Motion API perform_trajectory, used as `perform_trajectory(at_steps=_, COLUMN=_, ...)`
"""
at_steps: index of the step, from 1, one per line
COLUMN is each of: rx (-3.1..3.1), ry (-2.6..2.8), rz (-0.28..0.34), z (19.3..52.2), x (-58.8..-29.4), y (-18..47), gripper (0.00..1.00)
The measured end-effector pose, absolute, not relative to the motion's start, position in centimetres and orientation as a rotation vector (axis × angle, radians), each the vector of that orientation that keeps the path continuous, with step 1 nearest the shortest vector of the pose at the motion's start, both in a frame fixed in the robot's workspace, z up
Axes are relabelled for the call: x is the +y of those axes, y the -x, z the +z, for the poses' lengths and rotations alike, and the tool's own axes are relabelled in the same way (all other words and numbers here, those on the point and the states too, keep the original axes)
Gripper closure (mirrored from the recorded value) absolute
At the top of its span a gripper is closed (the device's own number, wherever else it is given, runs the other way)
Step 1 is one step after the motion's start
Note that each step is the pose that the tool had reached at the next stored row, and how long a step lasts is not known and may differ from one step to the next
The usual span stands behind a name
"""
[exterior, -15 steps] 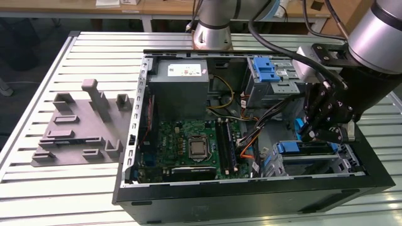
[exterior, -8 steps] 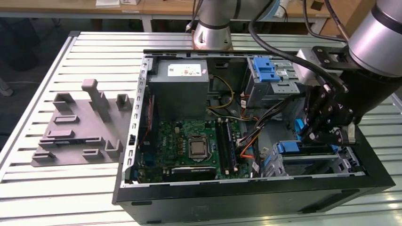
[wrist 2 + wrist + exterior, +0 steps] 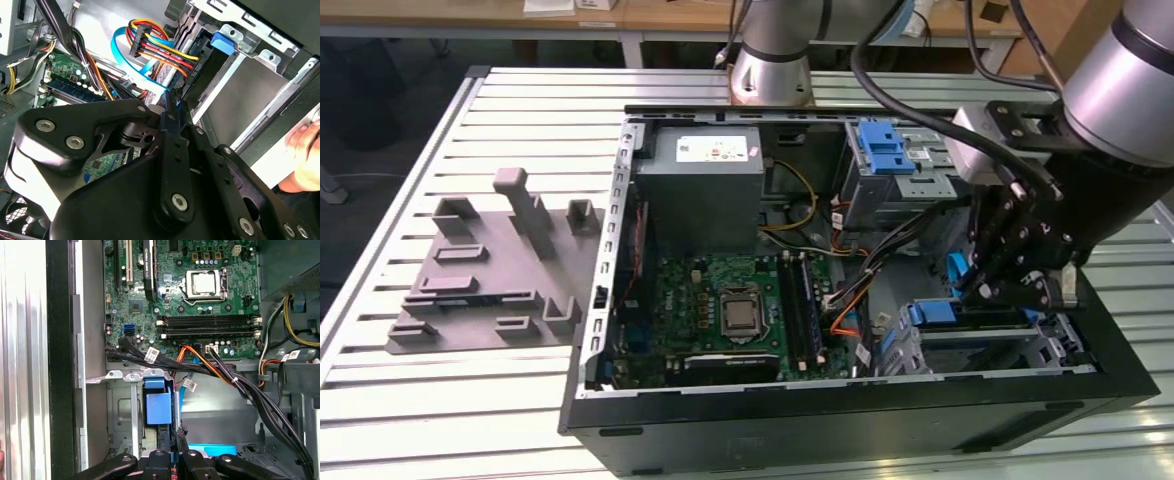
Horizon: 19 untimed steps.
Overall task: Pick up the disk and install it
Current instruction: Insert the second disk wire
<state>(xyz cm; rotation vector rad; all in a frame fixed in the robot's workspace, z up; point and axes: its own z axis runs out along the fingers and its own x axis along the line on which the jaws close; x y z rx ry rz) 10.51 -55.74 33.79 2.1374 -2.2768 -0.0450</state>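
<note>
Disk (image 3: 970, 312) low in computer case (image 3: 720, 420), drive bay at exterior view's right, blue bracket showing. Tool (image 3: 1017, 290) just above; grip state unclear. Judged heavy, rigid, shock-sensitive; hold by bracket edges.

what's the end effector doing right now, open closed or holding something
End effector: fingers together, shut, down inside the computer case by the drive bay's blue latch; whether it grips anything cannot be told.

In the exterior view the end effector (image 3: 1017, 285) covers only part of the drive cage, so the disk's blue bracket can be made out there. In the second wrist view a hand (image 3: 306, 150) is cut by the picture edge. The end effector's black linkage shows in both wrist views.
</note>
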Motion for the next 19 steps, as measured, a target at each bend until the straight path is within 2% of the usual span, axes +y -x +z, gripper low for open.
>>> perform_trajectory(at_steps=19, rx=-2.277, ry=-2.137, rz=-0.045, z=33.56, x=-55.77, y=-10.83, gripper=0.84)
